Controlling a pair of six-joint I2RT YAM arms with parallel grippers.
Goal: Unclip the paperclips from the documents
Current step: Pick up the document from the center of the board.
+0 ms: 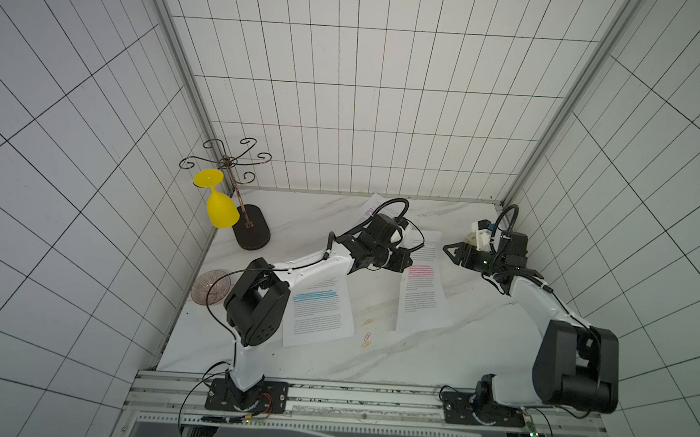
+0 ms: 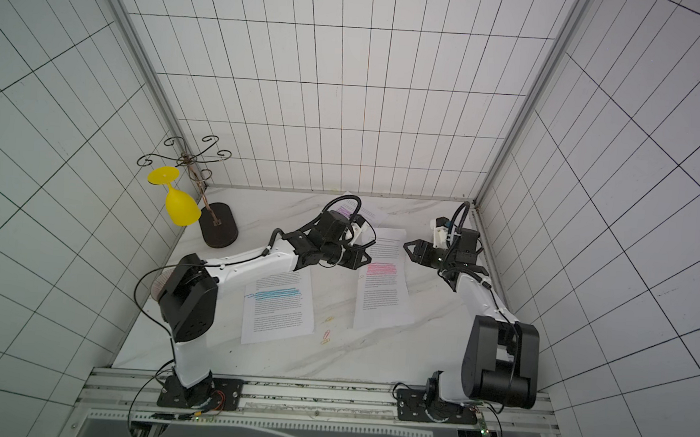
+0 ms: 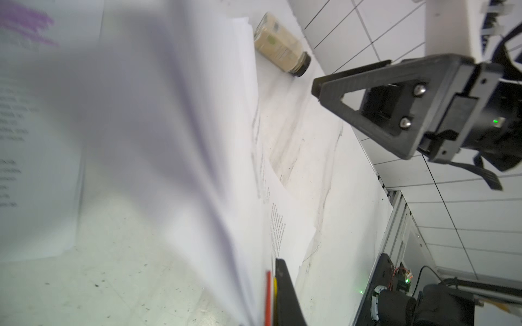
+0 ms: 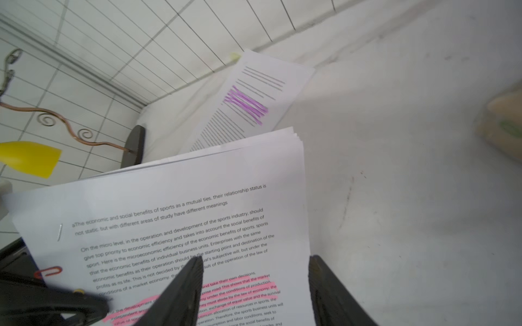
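Task's thing: orange paperclip and yellow paperclip, both on the left long edge of the pink-band document.
Document's place: right of the worktop centre, its top end towards the far edge.
Left tool: jaws closed at that clipped edge. The yellow paperclip sits right at its fingers, but I cannot tell whether it pinches wire or only paper.
Right tool: jaws apart and holding nothing, above the same document near its right long edge.
Key relation: the orange paperclip's long axis runs from the page edge inward, so it should slide off towards the worktop's left edge.
Nearer arm: the left, already at the clips. The right is across the page, open in the air at the sheaf's right edge.
Other documents: blue-band document left of centre; purple-band document at the far edge.
Already off: loose paperclips on bare worktop between the blue-band and pink-band documents.
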